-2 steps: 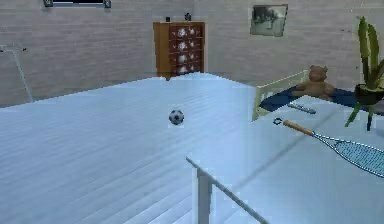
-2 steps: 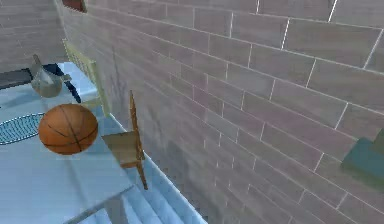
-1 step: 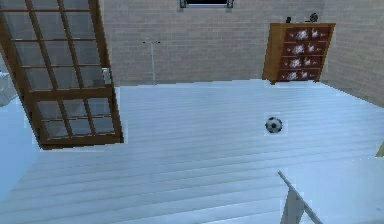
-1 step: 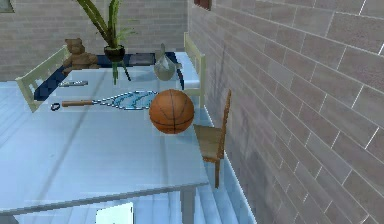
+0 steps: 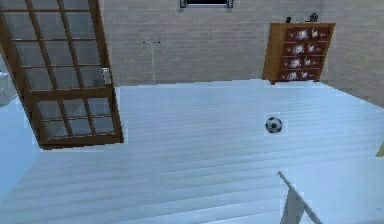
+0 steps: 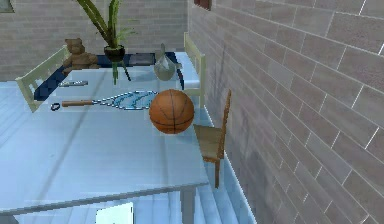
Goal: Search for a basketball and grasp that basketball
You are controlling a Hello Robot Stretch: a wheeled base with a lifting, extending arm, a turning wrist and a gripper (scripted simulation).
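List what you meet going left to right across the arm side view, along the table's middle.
From the left: tennis racket → basketball → wooden chair → brick wall.

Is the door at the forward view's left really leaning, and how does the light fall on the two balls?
Forward view: the door leans only in the picture, being near its side; the black-and-white ball shows a faint shadow on the floor. Arm side view: the basketball on the table looks brighter above, darker below.
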